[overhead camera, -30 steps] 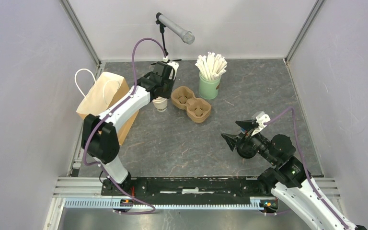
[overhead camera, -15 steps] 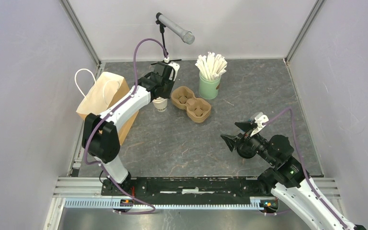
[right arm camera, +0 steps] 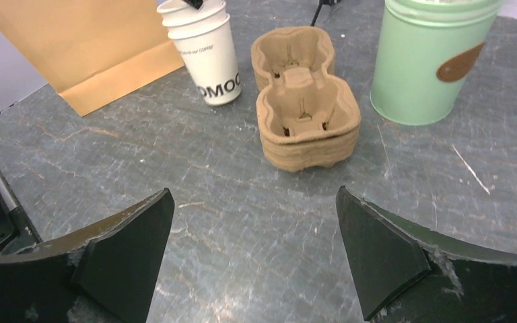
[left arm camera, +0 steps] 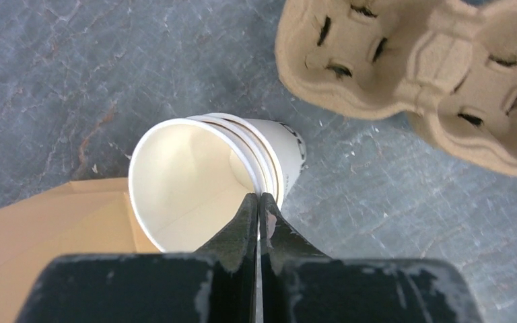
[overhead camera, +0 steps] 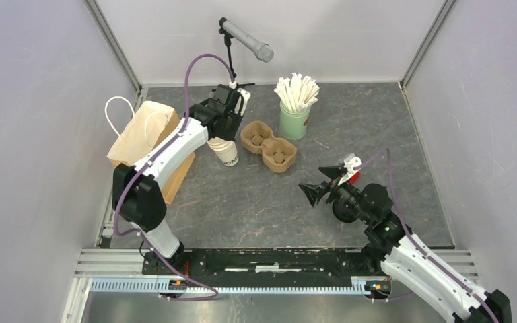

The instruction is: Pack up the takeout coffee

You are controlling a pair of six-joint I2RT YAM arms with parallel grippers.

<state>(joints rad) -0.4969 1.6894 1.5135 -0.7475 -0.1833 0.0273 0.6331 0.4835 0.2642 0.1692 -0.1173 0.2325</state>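
One stack of lidless white paper cups [overhead camera: 228, 152], dark print on the outer wall, sits left of centre in the overhead view. It is between the brown paper bag with white handles [overhead camera: 145, 134] and the brown moulded-pulp two-cup carrier [overhead camera: 269, 146]. No lidded cup shows in any view, so I take this stack as the coffee cup. It leans slightly. Can't tell if its base is on the grey stone-pattern table [overhead camera: 242, 202] or just off it.

Left gripper [left arm camera: 258, 202] is clenched on the stack's rim, one finger inside the mouth, one outside. Right gripper [overhead camera: 311, 178] is spread wide and empty, lower right of the overhead view, facing the carrier and well apart from it.

Handling, my read:
- Light, thin paper that dents and goes oval easily; the rolled rim is the stiffest part.
- The rim pinch works while the stack is empty, but the stack can swing.
- The outer cups hang on by friction only and may slide off.
- For a side grasp, go mid-wall with low force.

Around:
- The bag is just left of the stack; its mouth isn't readable from here.
- The carrier is just to the right, the likeliest thing to get clipped.
- The mint-green tin [overhead camera: 293, 123] of white sticks is behind the carrier.
- The grey microphone on a black stand [overhead camera: 246, 40], top centre, overhangs the left arm's workspace.
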